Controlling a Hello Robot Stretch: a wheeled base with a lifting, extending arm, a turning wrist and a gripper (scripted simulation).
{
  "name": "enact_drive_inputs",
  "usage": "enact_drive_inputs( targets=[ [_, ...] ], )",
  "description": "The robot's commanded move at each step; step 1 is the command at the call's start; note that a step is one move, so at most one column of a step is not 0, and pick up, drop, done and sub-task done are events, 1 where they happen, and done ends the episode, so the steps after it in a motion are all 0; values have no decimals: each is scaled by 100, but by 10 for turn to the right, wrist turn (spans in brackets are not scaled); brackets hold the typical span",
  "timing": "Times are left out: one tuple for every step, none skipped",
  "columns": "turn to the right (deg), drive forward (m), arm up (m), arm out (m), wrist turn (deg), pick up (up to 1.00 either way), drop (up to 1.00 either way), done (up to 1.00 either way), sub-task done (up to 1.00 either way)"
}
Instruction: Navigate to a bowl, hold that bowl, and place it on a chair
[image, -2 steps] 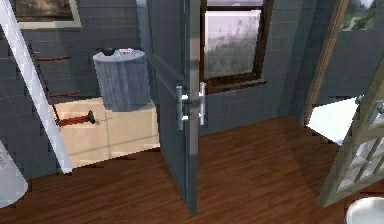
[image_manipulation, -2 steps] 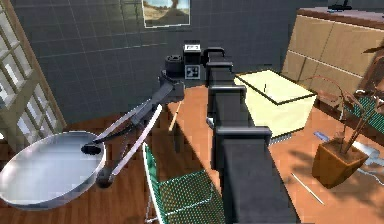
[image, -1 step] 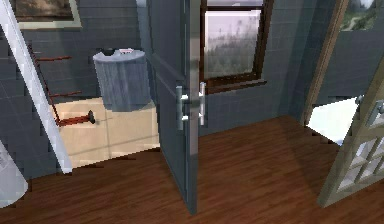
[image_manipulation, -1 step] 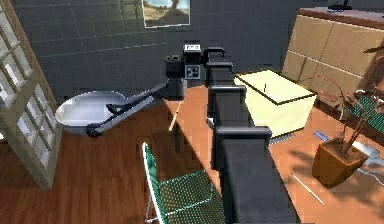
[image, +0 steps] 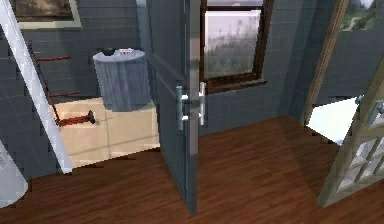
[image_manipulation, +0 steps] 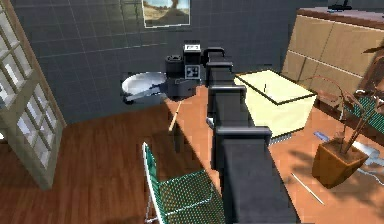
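The gripper (image_manipulation: 166, 88) holds the grey bowl (image_manipulation: 143, 88) at its edge. The bowl hangs in the air before the dark wall, clear of the floor. How the fingers stand, I cannot tell. To me the bowl looks stiff, shallow and light, with a smooth rim that may slip, yet the rim seems the best place to hold. The green chair (image_manipulation: 186, 192) stands near.

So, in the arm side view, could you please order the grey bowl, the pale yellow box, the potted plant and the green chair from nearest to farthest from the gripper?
1. grey bowl: hangs at the far end of the gripper, on its left.
2. pale yellow box: to the right, on the floor.
3. potted plant at the right edge and green chair at the bottom: both clearly farther, too close to rank.
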Motion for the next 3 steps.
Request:
enact_drive_inputs(
  targets=[
    [0, 0, 0, 0, 450, 0, 0, 0, 0],
    [0, 0, 0, 0, 60, 0, 0, 0, 0],
    [0, 0, -38, 0, 0, 0, 0, 0, 0]
  ],
)
